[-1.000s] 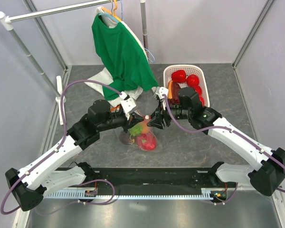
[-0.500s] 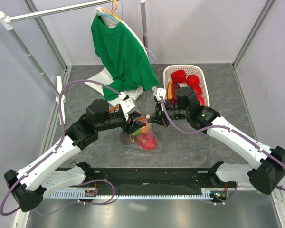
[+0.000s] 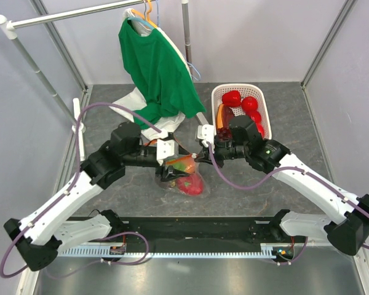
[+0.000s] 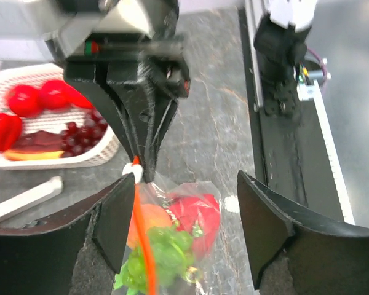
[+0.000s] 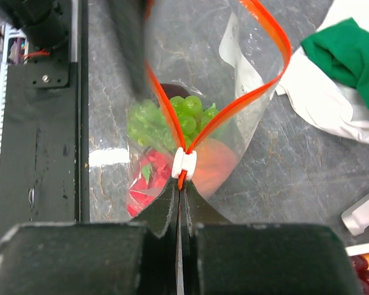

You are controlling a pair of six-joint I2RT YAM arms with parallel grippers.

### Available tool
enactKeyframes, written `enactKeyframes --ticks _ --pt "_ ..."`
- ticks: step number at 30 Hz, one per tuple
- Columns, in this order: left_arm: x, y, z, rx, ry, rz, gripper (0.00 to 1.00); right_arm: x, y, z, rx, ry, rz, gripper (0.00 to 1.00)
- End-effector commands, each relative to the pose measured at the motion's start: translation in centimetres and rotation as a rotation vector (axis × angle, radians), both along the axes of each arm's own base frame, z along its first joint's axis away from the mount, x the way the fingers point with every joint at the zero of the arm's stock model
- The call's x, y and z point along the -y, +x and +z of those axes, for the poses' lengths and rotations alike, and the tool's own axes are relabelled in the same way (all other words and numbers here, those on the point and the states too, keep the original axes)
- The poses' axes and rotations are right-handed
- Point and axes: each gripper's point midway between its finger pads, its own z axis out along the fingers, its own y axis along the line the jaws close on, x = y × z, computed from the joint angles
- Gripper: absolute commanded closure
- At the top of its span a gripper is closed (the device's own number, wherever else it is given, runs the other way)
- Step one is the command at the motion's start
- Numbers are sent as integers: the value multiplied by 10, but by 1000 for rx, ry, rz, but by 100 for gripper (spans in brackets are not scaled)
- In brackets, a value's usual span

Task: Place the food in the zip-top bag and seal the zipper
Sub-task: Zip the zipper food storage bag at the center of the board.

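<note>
My right claw (image 5: 180, 187) pinches the thin orange-red zipper strip (image 5: 281, 38) at its small white end piece (image 5: 184, 165). My left claw (image 4: 185, 179) stands spread above the clear floppy plastic bag (image 5: 221, 74), which holds green grapes (image 5: 186, 117) on the grey surface (image 3: 246, 184).

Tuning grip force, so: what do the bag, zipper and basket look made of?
Bag: thin clear plastic film, glossy. The grapes show through it, and it creases.
Zipper: orange-red plastic strip with a white, hard-looking slider.
Basket: white lattice, likely rigid moulded plastic, matte.
</note>
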Motion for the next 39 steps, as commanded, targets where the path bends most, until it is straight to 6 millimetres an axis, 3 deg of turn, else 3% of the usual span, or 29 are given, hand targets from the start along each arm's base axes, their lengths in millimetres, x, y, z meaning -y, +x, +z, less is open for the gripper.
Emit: enactKeyframes --ticks 1,5,20,29,39 --pt "14 6 4 57 6 -81 29 -1 -9 35 158 45 72 100" --pt "23 20 1 49 1 -50 30 -2 -13 36 182 41 86 100" --pt "31 33 -19 34 48 -39 38 -3 -21 40 209 47 100 100" --pt "32 30 -22 28 50 -56 55 -4 -22 41 211 47 101 100" --pt "23 31 -41 65 115 -61 89 0 -26 42 211 50 97 100"
